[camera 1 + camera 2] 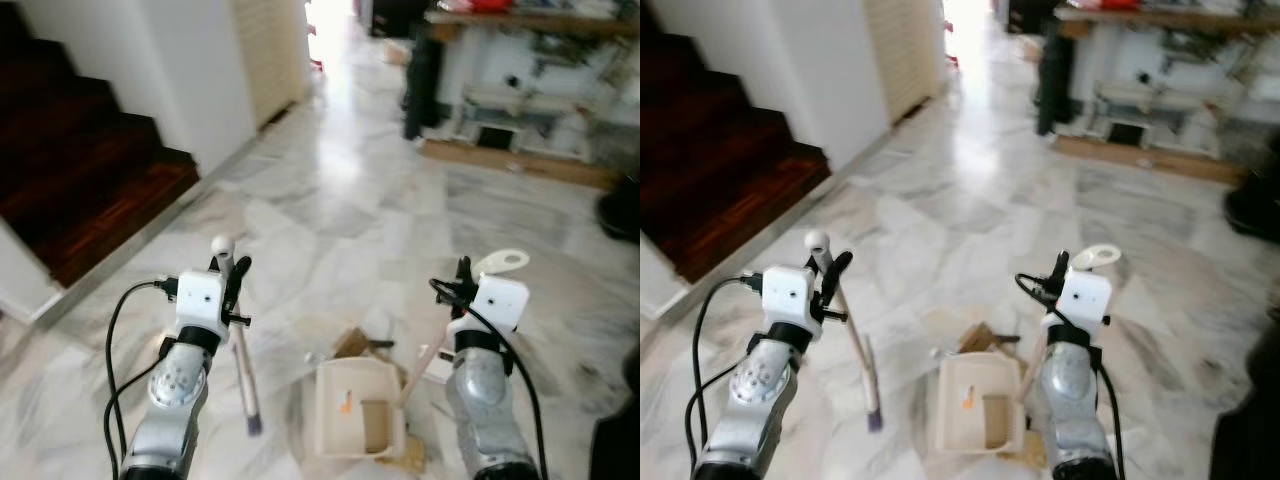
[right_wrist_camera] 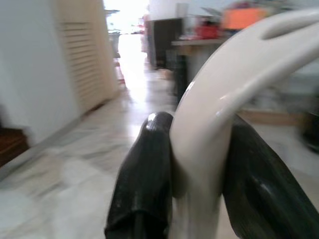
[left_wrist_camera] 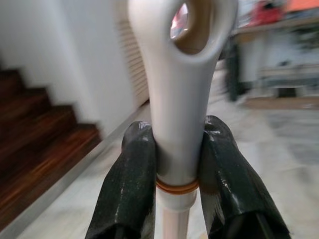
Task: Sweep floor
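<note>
right gripper (image 2: 199, 174) | jaws clamped on cream dustpan handle (image 2: 224, 99) | marble floor (image 2: 75, 184) beyond

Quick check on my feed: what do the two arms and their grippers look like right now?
Both arms are silver metal. Each wrist carries a white boxy camera block, with a black cable looping down beside the forearm. The left gripper and right gripper each have two long, glossy black fingers. A round perforated disc shows on the left forearm.

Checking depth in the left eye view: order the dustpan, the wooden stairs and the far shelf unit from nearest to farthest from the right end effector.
1. Dustpan, on the floor just left of the right end effector.
2. Wooden stairs, far left.
3. Shelf unit, ahead along the far wall.
</note>
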{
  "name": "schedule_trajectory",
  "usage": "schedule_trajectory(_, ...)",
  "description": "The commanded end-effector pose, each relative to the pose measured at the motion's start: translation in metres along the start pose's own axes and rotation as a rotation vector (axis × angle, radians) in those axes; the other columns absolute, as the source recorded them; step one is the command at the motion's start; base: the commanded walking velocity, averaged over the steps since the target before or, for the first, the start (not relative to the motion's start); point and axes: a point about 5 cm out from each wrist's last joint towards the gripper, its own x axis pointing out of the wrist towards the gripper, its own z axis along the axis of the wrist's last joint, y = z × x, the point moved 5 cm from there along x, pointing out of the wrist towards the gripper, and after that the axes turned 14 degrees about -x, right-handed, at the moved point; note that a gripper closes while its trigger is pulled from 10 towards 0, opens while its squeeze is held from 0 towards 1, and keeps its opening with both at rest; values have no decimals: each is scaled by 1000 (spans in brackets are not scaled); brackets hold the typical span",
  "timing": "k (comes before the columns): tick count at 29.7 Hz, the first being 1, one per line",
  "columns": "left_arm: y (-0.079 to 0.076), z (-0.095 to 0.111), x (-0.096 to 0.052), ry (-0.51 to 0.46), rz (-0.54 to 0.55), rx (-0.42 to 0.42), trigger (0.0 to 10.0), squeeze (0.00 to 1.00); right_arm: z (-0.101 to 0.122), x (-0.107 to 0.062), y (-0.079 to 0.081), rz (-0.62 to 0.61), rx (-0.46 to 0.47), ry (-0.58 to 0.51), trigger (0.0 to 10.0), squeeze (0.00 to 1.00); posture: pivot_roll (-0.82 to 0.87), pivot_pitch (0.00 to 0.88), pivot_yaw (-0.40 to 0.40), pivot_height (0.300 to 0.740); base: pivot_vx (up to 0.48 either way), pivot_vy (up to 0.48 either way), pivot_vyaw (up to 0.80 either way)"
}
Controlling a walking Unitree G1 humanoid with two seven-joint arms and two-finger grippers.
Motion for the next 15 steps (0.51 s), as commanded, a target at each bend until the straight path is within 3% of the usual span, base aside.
schedule_trajectory(1, 0, 8, 1, -25, 0, 15, 10000, 0, 11, 2, -3, -12, 20, -40, 10000, 0, 83, 22, 57, 740, 0, 0, 800)
schedule_trajectory(8, 2, 6, -1, -13, 8, 16, 10000, 0, 12, 3, -2, -8, 20, -37, 10000, 0, 84, 33, 55, 740, 0, 0, 800)
schedule_trajectory(15, 0, 2, -5, 12, 21, -1, 10000, 0, 7, 3, -9, -27, 66, -2, 10000, 0, 98, 63, 48, 740, 0, 0, 0)
